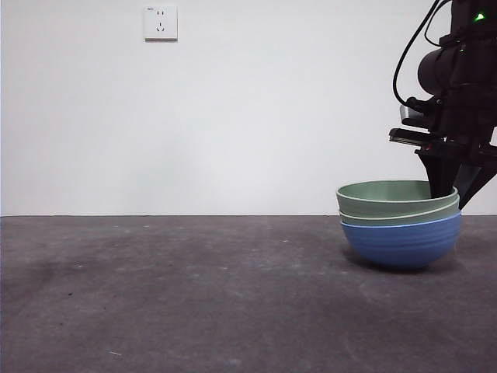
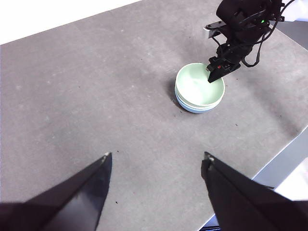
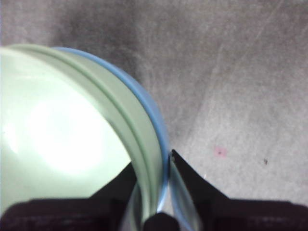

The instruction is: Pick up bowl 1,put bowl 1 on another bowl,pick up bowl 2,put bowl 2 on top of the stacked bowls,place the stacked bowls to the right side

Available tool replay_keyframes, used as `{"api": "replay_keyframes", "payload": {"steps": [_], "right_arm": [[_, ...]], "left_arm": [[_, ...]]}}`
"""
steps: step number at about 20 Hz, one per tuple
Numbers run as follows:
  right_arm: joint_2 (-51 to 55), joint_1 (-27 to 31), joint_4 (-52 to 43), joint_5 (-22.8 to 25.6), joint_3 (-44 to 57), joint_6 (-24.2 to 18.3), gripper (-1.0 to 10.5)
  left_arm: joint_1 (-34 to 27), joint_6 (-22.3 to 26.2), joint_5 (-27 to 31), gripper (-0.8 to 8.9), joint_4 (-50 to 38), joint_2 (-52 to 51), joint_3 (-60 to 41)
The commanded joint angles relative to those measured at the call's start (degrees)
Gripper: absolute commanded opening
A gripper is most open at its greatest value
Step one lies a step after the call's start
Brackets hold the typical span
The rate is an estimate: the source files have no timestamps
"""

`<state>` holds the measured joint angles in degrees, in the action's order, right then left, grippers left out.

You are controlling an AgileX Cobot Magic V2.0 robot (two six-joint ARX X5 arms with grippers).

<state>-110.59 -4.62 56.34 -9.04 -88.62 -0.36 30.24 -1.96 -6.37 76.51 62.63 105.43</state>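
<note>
The stacked bowls stand at the right of the front view: two pale green bowls [image 1: 392, 199] nested in the blue bowl [image 1: 402, 243], the stack tipped slightly and low at the table. My right gripper [image 1: 446, 186] comes down from above onto the stack's far right rim. In the right wrist view the right gripper [image 3: 151, 161] has one jaw inside the green bowl [image 3: 62, 130] and one outside the blue rim [image 3: 155, 118], shut on the rims. The left wrist view shows the stack [image 2: 199, 90] far off. My left gripper [image 2: 158, 155] hangs open above bare table, holding nothing.
The dark grey table [image 1: 194, 295] stretches to the left of the stack. A white wall socket [image 1: 160, 22] sits on the back wall. In the left wrist view the table's edge [image 2: 284, 149] runs a short way beyond the stack.
</note>
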Motion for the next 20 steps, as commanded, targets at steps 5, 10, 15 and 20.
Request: {"api": "replay_keyframes", "payload": {"steps": [5,10,15,20], "right_arm": [[-0.42,0.35,-1.46,0.07,3.21,-0.57,0.2],[-0.42,0.87,-0.92,-0.02,3.21,-0.55,2.3],[-0.39,0.87,-1.01,0.0,3.19,-0.57,2.3],[4.02,0.87,0.76,0.11,3.17,-0.57,2.3]], "left_arm": [[0.2,0.63,0.04,3.15,2.73,-0.13,-0.02],[0.2,0.63,0.04,3.15,2.71,-0.11,-0.02],[0.2,0.63,0.02,3.15,2.73,0.48,-0.02],[0.2,0.66,0.02,3.15,2.73,1.07,-0.02]]}}
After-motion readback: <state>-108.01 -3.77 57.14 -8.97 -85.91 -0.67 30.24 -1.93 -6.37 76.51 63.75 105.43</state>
